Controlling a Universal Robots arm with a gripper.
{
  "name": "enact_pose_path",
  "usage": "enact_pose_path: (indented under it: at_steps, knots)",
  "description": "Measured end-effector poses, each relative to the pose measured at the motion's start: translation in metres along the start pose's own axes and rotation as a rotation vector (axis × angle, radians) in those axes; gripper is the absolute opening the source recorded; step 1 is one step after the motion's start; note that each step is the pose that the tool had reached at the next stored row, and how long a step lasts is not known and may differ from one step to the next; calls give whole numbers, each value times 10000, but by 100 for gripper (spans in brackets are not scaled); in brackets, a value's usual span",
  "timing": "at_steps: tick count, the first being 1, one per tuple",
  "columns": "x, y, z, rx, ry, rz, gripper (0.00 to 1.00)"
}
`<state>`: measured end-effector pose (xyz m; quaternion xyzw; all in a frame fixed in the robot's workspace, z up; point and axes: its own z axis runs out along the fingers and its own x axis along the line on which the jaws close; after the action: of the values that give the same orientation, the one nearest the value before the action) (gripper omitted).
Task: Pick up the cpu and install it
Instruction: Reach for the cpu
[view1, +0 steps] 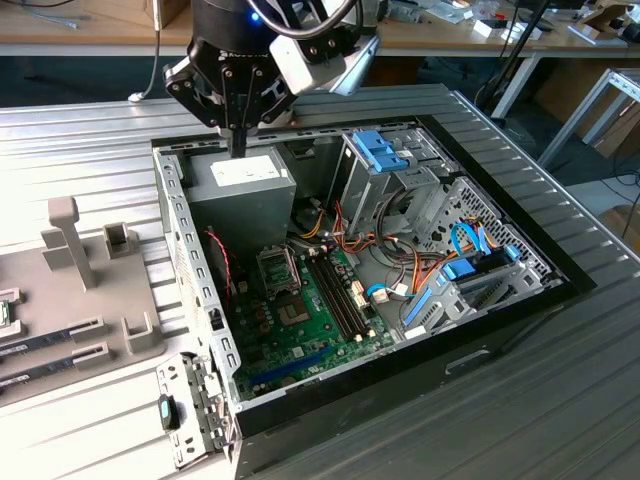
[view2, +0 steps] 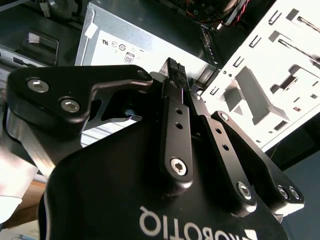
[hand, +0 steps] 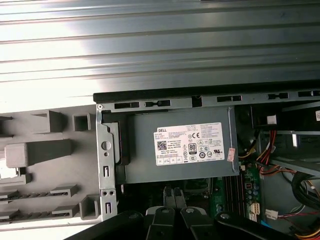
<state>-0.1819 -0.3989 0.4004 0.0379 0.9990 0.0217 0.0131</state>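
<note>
Hovering above power supply (view1: 240, 185), jaws far from cpu (view1: 5, 310).

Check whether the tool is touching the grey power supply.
Cannot tell. In the exterior view the tool overlaps the power supply at its top edge; neither contact nor a gap shows plainly.

1. Arm (view1: 262, 40): cut off by the exterior view's upper edge.
2. Grey fixture (view1: 95, 300): cut off at the exterior view's left.
3. Power supply (view2: 145, 42): partly hidden behind gripper (view2: 173, 67), second wrist view.
4. Motherboard socket (view1: 279, 272): contents too small to tell.
</note>
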Motion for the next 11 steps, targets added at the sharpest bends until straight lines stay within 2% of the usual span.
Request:
enact_pose_path:
  at_steps: [11]
  knots:
    - [20,-2,-1,0,0,0,10]
